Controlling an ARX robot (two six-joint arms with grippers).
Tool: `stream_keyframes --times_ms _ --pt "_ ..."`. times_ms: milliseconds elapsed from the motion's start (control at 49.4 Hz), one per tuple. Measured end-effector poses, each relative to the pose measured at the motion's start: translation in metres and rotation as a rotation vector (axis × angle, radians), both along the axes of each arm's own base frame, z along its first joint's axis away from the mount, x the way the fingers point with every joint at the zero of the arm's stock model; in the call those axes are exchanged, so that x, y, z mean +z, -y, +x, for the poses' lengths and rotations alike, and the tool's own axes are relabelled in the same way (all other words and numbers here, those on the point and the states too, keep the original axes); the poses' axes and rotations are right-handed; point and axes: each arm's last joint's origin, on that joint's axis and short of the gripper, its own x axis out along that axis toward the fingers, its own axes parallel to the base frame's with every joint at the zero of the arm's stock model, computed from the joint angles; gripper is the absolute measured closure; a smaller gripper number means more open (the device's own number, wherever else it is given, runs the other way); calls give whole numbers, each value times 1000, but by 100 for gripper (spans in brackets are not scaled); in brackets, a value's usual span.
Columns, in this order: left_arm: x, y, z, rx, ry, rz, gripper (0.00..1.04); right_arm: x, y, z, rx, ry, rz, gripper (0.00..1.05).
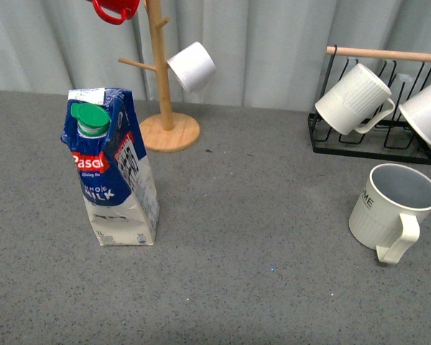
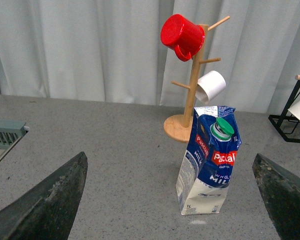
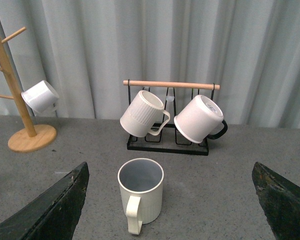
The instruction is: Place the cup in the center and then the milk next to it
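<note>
Right, the milk [image 1: 115,169] stands upright on the left side of the table [image 1: 258,237]. It is dented, with its green cap and red logo turned toward the front camera. Over on the far right sits the cup [image 1: 391,205], upright with its mouth up and its big handle pointing back toward the robot. The two are well apart, and neither is at the table's centre.

Just behind the milk, a little to its right, is the round base of a wooden tree [image 1: 161,79]. A red mug [image 1: 115,8] hangs at the top and a small white cup [image 1: 192,66] hangs off a peg on the right.

Behind the cup, near but not touching, is a black rack [image 1: 366,144] with a wooden bar. A ribbed mug [image 1: 352,99] hangs at its left, and a smooth mug [image 1: 427,108] beside it is cut by the picture's edge. The right wrist view shows a dark handle on that smooth one.

Now the left claw [image 2: 170,157]: its dark fingers [image 2: 50,200] are spread wide and grip nothing. The milk stands ahead of it, in the gap but clear of both tips.

The right claw [image 3: 170,165] is also gaping wide and empty-handed. The cup is framed between its fingers [image 3: 50,205], untouched, with the handle facing the wrist camera.
</note>
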Motion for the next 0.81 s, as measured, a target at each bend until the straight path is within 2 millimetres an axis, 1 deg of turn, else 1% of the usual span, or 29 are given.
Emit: stream_keyframes --times_ms 142,182,203,243,304,385,425,466,486,567,587,628,648,709,749,790,810 --pt "0 0 0 0 0 0 7 0 0 0 0 -1 0 9" --pt "0 0 0 0 0 0 7 -1 0 1 -97 -52 -44 9" --pt "0 0 0 1 0 0 7 -1 0 4 -157 -88 -83 9" --pt "0 0 0 1 1 0 7 -2 -1 10 -201 -137 -127 9" --pt "0 0 0 0 1 0 7 0 0 23 -175 -175 -149 9" --pt "0 0 0 0 1 0 7 9 4 52 -134 -218 -138 9" --pt "0 0 0 0 1 0 7 14 7 73 -122 -246 -130 9" --pt "0 0 0 1 1 0 7 14 8 88 -111 -282 -121 9" --pt "0 0 0 1 1 0 7 13 8 92 -108 -295 -118 9" --pt "0 0 0 0 1 0 7 5 9 123 -72 -403 -105 9" --pt "0 0 0 0 1 0 7 5 9 125 -70 -409 -104 9" --pt "0 0 0 0 1 0 7 -1 9 139 -45 -456 -89 9" --pt "0 0 0 0 1 0 7 -2 9 141 -43 -461 -85 9" --pt "0 0 0 0 1 0 7 -9 9 158 -22 -502 -66 9" --pt "0 0 0 0 1 0 7 -17 9 174 -21 -541 -57 9" --pt "0 0 0 0 1 0 7 -26 10 186 -29 -577 -56 9" --pt "0 0 0 0 1 0 7 -28 10 189 -29 -586 -55 9"
